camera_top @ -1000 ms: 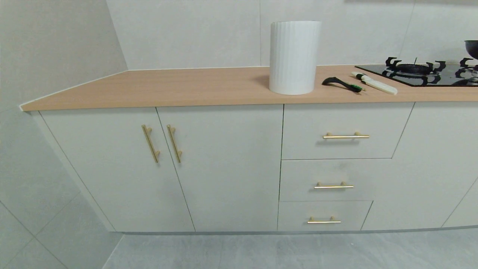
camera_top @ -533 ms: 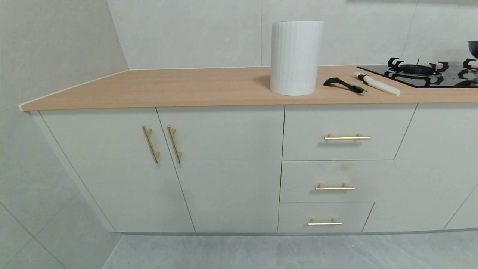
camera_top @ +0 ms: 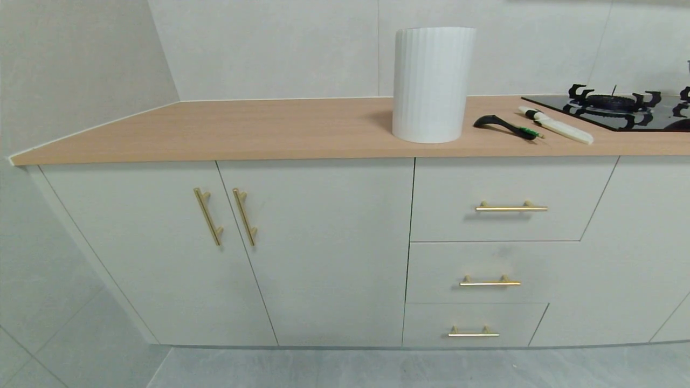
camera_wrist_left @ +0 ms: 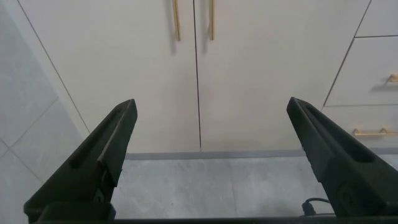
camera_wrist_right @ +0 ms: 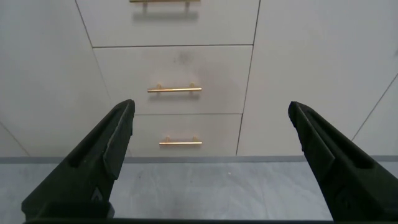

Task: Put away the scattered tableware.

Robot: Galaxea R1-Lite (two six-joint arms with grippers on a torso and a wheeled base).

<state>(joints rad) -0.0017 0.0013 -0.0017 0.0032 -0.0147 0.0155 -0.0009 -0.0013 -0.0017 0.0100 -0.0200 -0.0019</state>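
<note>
Left pincer (camera_wrist_left: 211,106) gapes wide before the cabinet doors (camera_wrist_left: 261,74). Right pincer (camera_wrist_right: 211,107) likewise, before the drawers (camera_wrist_right: 174,68). Nothing held.

Tableware: black utensil (camera_top: 505,126) and white knife (camera_top: 558,125) lie side by side on the countertop (camera_top: 242,126), at 3 o'clock of the ribbed white canister (camera_top: 433,85). Hob (camera_top: 614,105) sits beyond on the same bearing.

Change: the whole head view has shifted, so the camera moved closer and the things did not. Judged an approach only, with no pickup begun.

No legible writing or labels.
</note>
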